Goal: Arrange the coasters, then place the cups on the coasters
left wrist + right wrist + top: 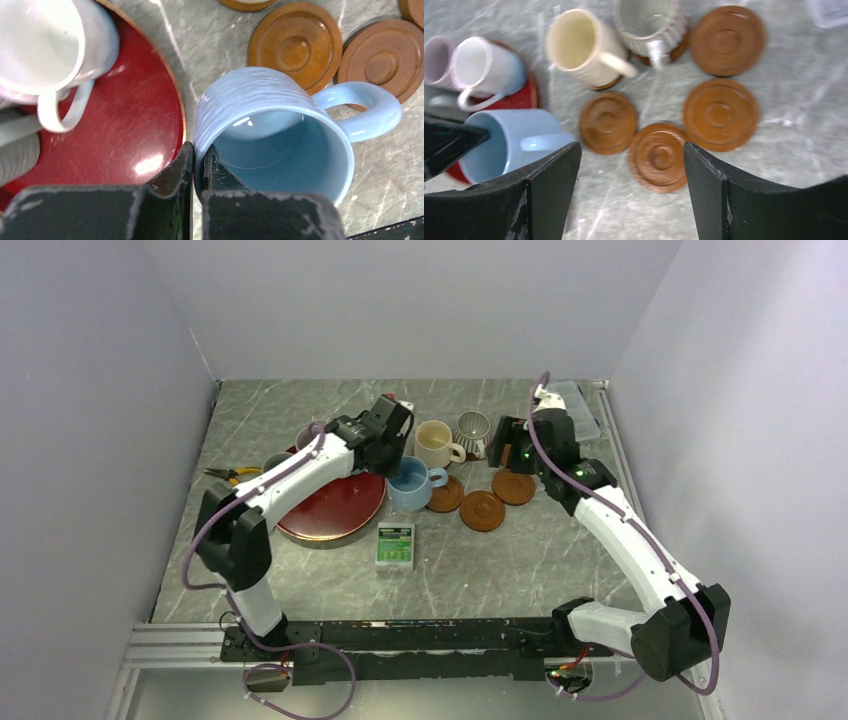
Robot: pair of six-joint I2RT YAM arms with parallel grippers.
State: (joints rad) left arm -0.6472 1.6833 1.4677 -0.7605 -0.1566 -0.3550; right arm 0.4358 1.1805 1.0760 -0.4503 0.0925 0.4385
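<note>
My left gripper (199,150) is shut on the rim of the light blue cup (280,145), one finger inside and one outside. That cup (415,483) is just right of the red tray. Three bare coasters (608,122) (659,157) (720,114) lie in a cluster, and one more (726,34) lies behind them. The cream cup (579,47) and the striped cup (649,22) each stand on a coaster. My right gripper (631,146) hangs open above the bare coasters, holding nothing. On the tray stand the white cup (484,70) and the mauve-pink cup (436,60).
The large dark-red tray (335,510) lies left of centre under the left arm. A small green and white box (395,546) lies in front of it. Yellow-handled pliers (230,475) lie at the left. A clear plastic container (578,405) sits at the back right.
</note>
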